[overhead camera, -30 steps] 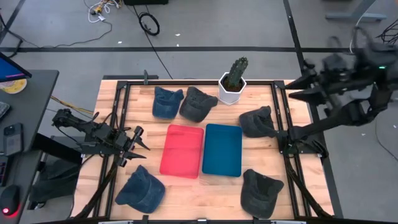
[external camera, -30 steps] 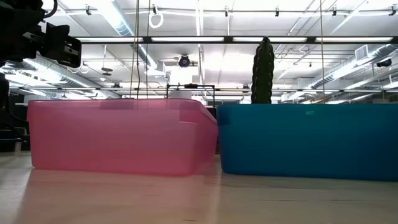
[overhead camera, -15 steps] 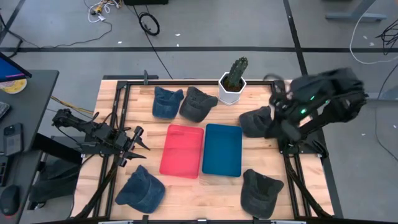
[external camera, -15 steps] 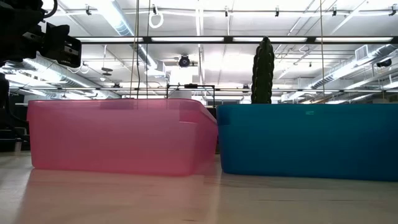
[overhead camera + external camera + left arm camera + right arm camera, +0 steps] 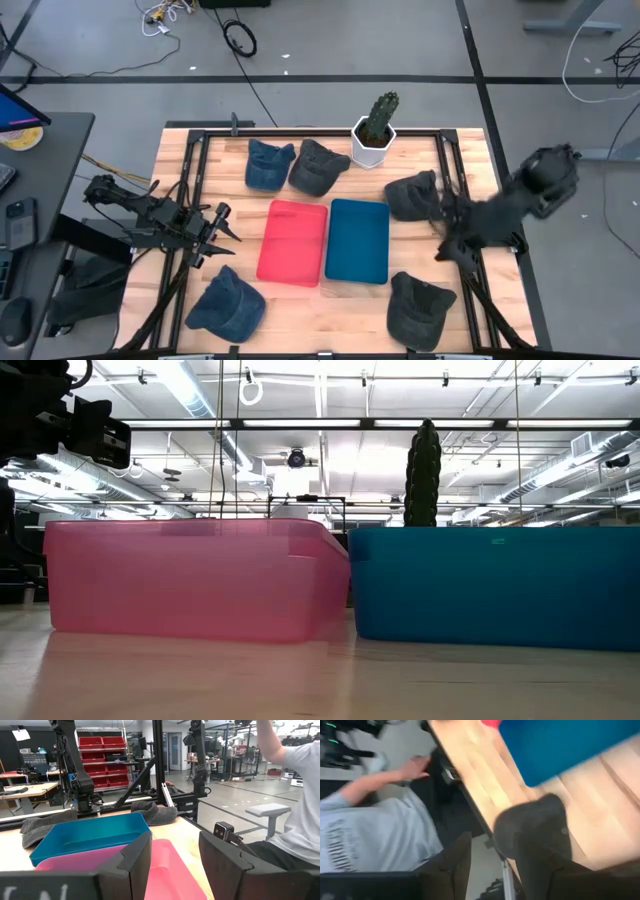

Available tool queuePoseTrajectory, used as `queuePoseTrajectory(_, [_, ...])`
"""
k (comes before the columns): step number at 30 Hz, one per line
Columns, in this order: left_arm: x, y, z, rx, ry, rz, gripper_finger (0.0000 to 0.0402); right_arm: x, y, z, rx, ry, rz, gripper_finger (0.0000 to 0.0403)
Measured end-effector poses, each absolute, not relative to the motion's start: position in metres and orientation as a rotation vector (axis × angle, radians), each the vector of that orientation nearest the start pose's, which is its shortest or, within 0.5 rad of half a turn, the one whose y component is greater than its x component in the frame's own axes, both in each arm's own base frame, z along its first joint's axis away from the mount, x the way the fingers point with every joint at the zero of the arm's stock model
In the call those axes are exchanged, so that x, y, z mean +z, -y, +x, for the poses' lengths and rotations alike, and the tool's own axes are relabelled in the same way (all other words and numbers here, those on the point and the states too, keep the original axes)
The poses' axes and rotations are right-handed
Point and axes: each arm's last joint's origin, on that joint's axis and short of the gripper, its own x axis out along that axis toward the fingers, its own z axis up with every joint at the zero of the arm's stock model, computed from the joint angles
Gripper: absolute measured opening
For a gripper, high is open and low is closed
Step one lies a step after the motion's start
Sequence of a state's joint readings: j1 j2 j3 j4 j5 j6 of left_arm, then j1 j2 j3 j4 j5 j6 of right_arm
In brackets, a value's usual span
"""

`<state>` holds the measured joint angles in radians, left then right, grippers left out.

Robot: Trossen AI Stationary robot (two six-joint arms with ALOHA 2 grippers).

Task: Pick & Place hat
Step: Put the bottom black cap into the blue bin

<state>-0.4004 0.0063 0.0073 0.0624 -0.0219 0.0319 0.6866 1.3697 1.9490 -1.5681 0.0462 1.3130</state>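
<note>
Hovering my right gripper (image 5: 447, 243) empty, fingers parted, between two dark hats (image 5: 414, 195) (image 5: 420, 308); left gripper (image 5: 222, 232) open, idle.

Overhead and table-level cameras both see the teal bin (image 5: 357, 240), low one close.

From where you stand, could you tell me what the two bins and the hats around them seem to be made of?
The pink bin looks like translucent plastic: light and shapes show through its wall. The blue bin looks like opaque, smooth plastic with a faint sheen. The hats, such as the dark grey hat and the blue hat, look like soft matte cloth, slumped and creased, possibly denim or cotton. The tabletop appears to be pale planked wood.
</note>
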Motion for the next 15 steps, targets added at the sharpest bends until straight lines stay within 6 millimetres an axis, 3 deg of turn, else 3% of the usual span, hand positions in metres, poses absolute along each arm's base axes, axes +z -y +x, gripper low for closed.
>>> queuePoseTrajectory(5, [0.172, 0.037, 0.090, -0.378, 0.069, 0.018, 0.0170, 0.432, -0.155, 0.147, -0.198, -1.220, 0.806, 0.0149])
queuePoseTrajectory(15, [0.172, 0.037, 0.090, -0.378, 0.069, 0.018, 0.0170, 0.336, -0.208, 0.161, -0.298, -1.444, 0.673, 0.0149])
